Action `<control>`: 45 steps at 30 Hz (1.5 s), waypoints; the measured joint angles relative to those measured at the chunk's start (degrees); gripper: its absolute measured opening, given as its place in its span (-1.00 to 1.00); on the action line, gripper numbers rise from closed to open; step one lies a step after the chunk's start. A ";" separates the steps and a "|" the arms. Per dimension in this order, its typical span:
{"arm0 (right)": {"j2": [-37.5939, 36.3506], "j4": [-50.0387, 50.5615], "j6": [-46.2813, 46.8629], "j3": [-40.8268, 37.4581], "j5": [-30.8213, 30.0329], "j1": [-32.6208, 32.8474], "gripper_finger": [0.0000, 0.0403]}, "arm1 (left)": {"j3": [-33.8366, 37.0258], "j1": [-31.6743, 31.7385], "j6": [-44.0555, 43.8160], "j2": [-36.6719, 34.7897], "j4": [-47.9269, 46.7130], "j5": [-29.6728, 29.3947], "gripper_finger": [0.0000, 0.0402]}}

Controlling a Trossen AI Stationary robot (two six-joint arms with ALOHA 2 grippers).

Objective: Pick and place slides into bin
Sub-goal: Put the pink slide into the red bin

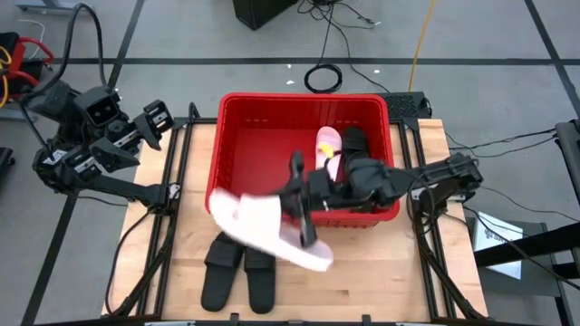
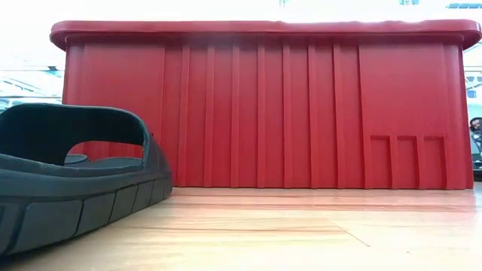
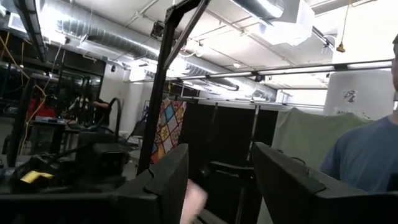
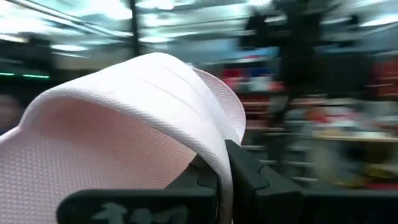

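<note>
The red bin (image 1: 237, 136) stands at the table's far middle; it fills the low view (image 2: 263, 105). A pale pink slide (image 1: 327, 143) and a black slide (image 1: 354, 140) lie inside it. My right gripper (image 1: 297, 217) is shut on a second pale pink slide (image 1: 258, 226), held over the table just in front of the bin's near wall. Two black slides (image 1: 222, 267) (image 1: 261, 276) lie side by side on their soles near the table's front edge; one shows in the low view (image 2: 75, 181). My left gripper (image 1: 154, 122) is open and empty, off the table's far left. My right gripper holds the pale pink slide by the edge of its wide strap (image 4: 219, 146). One finger (image 4: 199, 180) is under the strap's arch and the other (image 4: 252, 180) outside it. The fingers reach level from the table's right. The slide is lifted clear of the table and tilted.
Cables and a coil (image 1: 323, 78) lie on the floor beyond the bin. A person in a blue shirt (image 3: 367, 162) stands in the room beyond my left gripper (image 3: 221, 186). Bare wood (image 1: 381, 272) shows to the right of the black slides.
</note>
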State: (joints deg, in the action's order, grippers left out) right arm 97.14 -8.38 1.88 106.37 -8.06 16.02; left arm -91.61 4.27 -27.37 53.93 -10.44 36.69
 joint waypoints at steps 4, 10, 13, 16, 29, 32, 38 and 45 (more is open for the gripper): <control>-1.35 2.29 -6.48 0.00 -12.96 -1.58 -0.99 | 0.00 0.00 -0.16 0.00 0.58 -1.46 -0.07; -1.91 11.11 -10.39 0.07 -33.47 -4.19 -0.98 | 0.00 0.00 -0.16 0.02 0.61 -2.49 -0.07; -1.77 21.76 -5.86 0.07 -41.42 -5.74 -0.98 | 0.00 -0.01 -0.16 0.00 0.61 -2.49 -0.07; -1.77 34.00 3.86 0.07 -44.20 -7.60 -0.98 | 0.00 0.00 -0.21 0.00 0.61 -2.51 -0.07; -1.57 63.11 23.02 -7.68 -41.73 -13.74 -0.99 | 0.00 -0.02 -0.11 0.04 0.31 -2.80 -0.07; -1.85 61.83 24.99 -13.00 -38.12 -14.54 -0.99 | 0.00 -0.01 0.07 0.07 0.31 -2.84 -0.07; -4.24 54.98 26.99 -25.31 -35.24 -15.29 -0.99 | 0.00 -0.02 0.68 0.07 0.31 -2.91 -0.07; -9.03 46.77 32.11 -39.96 -32.24 -16.54 -0.99 | 0.00 0.00 3.80 0.07 -0.09 -5.63 -0.07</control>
State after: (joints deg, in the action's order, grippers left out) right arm 88.11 38.39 33.99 66.40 -40.30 -0.53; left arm -91.61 4.27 -23.57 54.00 -10.52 31.05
